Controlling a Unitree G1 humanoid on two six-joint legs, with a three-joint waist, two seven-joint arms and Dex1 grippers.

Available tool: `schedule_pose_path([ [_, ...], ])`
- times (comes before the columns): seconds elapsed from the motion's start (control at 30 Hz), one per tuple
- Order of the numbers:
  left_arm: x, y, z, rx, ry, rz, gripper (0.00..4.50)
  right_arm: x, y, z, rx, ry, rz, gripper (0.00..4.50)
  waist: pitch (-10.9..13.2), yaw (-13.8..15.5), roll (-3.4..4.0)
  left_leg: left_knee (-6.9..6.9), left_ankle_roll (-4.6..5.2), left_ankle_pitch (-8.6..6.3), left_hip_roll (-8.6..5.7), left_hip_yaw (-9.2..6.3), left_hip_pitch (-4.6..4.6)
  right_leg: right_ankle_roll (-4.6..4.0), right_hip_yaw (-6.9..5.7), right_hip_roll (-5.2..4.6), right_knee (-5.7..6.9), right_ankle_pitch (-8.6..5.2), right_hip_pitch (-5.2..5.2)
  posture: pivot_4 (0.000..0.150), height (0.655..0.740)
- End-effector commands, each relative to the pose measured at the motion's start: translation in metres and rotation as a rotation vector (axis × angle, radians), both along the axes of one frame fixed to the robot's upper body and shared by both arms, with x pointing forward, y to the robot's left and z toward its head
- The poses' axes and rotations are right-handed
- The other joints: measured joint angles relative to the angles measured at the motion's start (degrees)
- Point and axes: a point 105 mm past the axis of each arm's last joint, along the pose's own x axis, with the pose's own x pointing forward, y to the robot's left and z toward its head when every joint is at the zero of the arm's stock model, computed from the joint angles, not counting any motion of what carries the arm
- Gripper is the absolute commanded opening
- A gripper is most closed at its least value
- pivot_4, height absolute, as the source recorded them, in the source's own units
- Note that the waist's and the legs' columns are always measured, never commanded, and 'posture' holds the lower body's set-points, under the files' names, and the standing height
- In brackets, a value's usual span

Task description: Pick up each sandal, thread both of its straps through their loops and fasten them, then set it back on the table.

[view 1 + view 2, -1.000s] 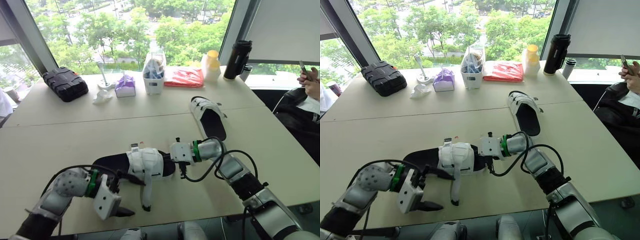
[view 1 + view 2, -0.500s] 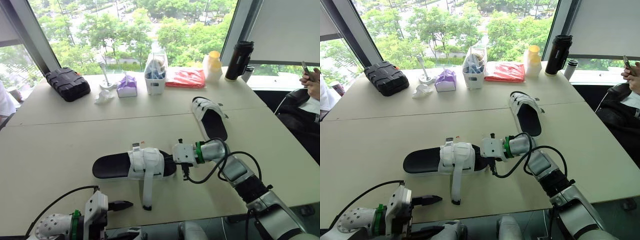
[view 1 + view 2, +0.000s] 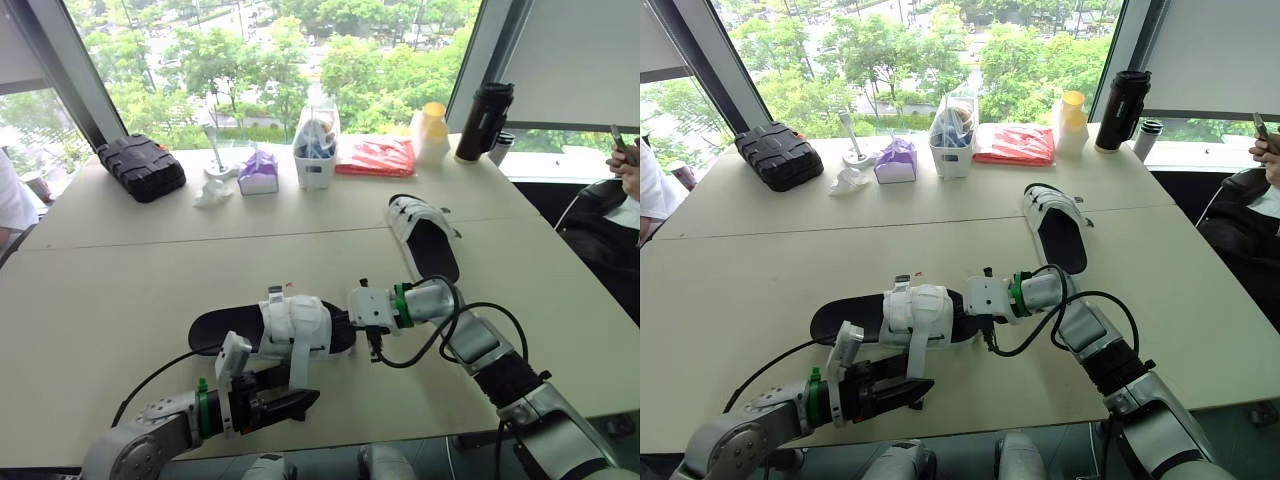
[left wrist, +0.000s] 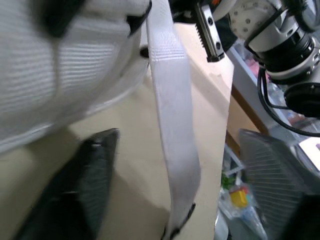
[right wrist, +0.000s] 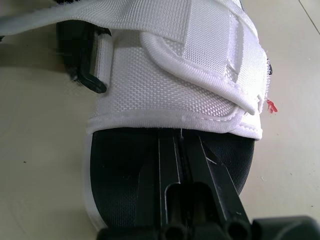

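- Head views: near sandal lies on the table, its loose strap trailing toward the left gripper; far sandal sits beyond, rightward
- Left wrist: fingers spread either side of the strap
- Right wrist: right gripper pressed together on the near sandal's footbed

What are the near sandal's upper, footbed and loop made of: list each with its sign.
Upper: white woven fabric, probably nylon; the weave shows. Footbed: matte black, likely foam or rubber. Loop: black, seemingly hard plastic; smooth, rigid-looking.
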Motion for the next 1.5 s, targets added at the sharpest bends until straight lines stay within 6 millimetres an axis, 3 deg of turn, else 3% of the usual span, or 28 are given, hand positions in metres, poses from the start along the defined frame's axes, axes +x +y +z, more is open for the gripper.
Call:
schedule_pose_path([
  [0.03, -0.001, -0.006, 0.001, 0.006, -0.006, -0.045, 2.02, -0.006, -0.002, -0.010, -0.041, 0.034, 0.012, 0.00, 0.00, -0.01, 0.00, -0.01, 0.00, 0.00, 0.00, 0.00, -0.01, 0.00, 0.00, 0.00, 0.00, 0.00, -0.01, 0.150, 0.7400],
  [0.17, 0.000, -0.008, 0.001, 0.009, -0.010, -0.056, 0.08, -0.006, -0.003, -0.010, -0.038, 0.032, 0.006, 0.00, 0.00, 0.00, 0.00, 0.00, 0.00, 0.00, 0.00, 0.01, -0.02, -0.07, 0.01, -0.01, -0.01, -0.04, -0.02, 0.150, 0.7400],
  [0.33, 0.008, -0.009, 0.016, -0.046, -0.015, -0.036, 0.08, -0.006, -0.003, -0.011, -0.037, 0.031, 0.004, 0.00, 0.01, 0.00, -0.01, 0.00, 0.00, 0.00, 0.01, 0.00, -0.02, -0.07, 0.01, -0.01, -0.01, -0.04, -0.01, 0.150, 0.7400],
  [0.5, 0.014, -0.001, 0.044, -0.154, 0.001, -0.077, 0.08, -0.005, -0.003, -0.011, -0.039, 0.029, 0.004, 0.00, 0.01, -0.02, -0.02, 0.00, 0.00, 0.00, 0.01, -0.03, -0.02, -0.06, 0.01, -0.01, -0.01, -0.04, -0.02, 0.150, 0.7400],
  [0.73, 0.054, -0.001, 0.071, -0.227, -0.081, -0.012, 0.08, -0.004, -0.002, -0.010, -0.039, 0.026, 0.005, 0.00, 0.01, -0.01, -0.03, 0.01, -0.05, 0.03, -0.01, -0.01, -0.02, 0.11, 0.00, -0.01, -0.01, 0.06, -0.01, 0.150, 0.7400],
  [1.1, 0.073, -0.028, 0.060, -0.216, -0.074, -0.028, 0.08, -0.005, -0.003, -0.009, -0.031, 0.025, -0.009, 0.00, -0.01, 0.19, -0.05, 0.02, -0.16, 0.09, -0.25, -0.05, 0.00, 0.10, 0.01, -0.06, -0.02, 0.08, 0.05, 0.150, 0.7400],
  [1.5, 0.056, -0.036, 0.040, -0.117, -0.028, -0.102, 0.08, -0.003, -0.001, -0.008, -0.025, 0.019, -0.015, 0.00, -0.04, 0.13, -0.06, 0.05, -0.18, 0.10, -0.36, -0.15, 0.05, 0.11, 0.01, -0.11, -0.02, 0.06, 0.18, 0.150, 0.7400],
])
